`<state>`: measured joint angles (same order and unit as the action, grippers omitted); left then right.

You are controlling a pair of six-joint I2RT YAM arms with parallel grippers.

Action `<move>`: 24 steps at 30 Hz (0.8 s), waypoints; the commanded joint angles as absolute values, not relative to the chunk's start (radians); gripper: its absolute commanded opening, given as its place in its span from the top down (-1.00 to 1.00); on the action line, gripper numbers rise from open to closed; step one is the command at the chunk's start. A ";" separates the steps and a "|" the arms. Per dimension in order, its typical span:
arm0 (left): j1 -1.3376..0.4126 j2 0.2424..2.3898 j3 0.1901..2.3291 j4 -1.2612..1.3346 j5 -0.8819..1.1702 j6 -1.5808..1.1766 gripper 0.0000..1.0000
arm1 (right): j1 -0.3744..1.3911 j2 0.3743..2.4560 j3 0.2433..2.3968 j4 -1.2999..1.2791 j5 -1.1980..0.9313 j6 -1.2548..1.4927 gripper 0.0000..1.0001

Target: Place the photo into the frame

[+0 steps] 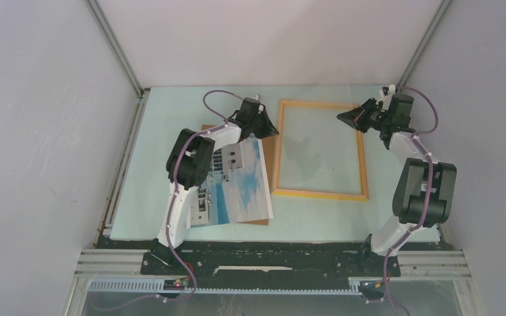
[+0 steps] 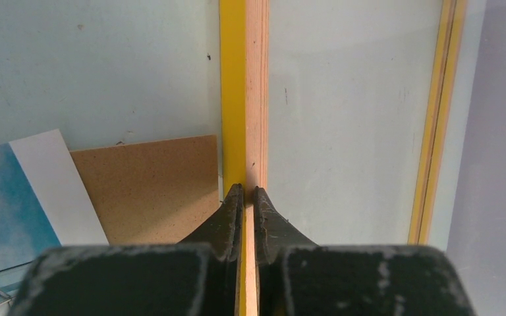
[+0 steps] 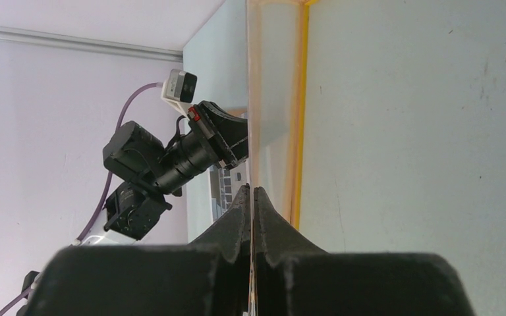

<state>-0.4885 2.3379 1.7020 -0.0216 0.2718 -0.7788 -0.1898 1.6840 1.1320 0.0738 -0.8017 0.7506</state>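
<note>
Left gripper (image 1: 268, 126) (image 2: 248, 194) was clenched on the left rail of the thin yellow-orange wooden picture frame (image 1: 319, 193) (image 2: 244, 99), near its far corner. Right gripper (image 1: 342, 118) (image 3: 251, 192) was pinched tight on the thin edge of the frame's clear pane (image 3: 273, 99), at the far right. The frame sat right of the middle on the pale green tabletop (image 1: 171, 118). The rectangular paper photo (image 1: 240, 187) (image 2: 6, 197) of a white building lay left of it, on top of the plain brown backing board (image 1: 269, 158) (image 2: 151, 184).

No text, label, brand or number can be read, neither on the photo (image 1: 240, 187) nor the frame (image 1: 319, 194).
</note>
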 commanded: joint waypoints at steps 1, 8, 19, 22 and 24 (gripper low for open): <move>-0.497 2.367 1.750 -0.041 0.293 -0.781 1.00 | -0.185 1.692 1.142 0.137 -0.824 0.759 1.00; -0.497 2.367 1.752 -0.042 0.294 -0.781 1.00 | -0.181 1.705 1.142 0.150 -0.838 0.755 1.00; -0.497 2.369 1.753 -0.041 0.297 -0.781 1.00 | -0.173 1.704 1.143 0.162 -0.878 0.722 1.00; -0.497 2.369 1.753 -0.042 0.297 -0.781 1.00 | -0.170 1.701 1.132 0.166 -0.885 0.685 1.00; -0.497 2.370 1.753 -0.041 0.298 -0.782 1.00 | -0.170 1.706 1.132 0.152 -0.884 0.665 1.00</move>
<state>-0.4885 2.3379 1.7020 -0.0216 0.2729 -0.7788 -0.1864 1.7000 1.1320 0.1383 -0.8421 0.7227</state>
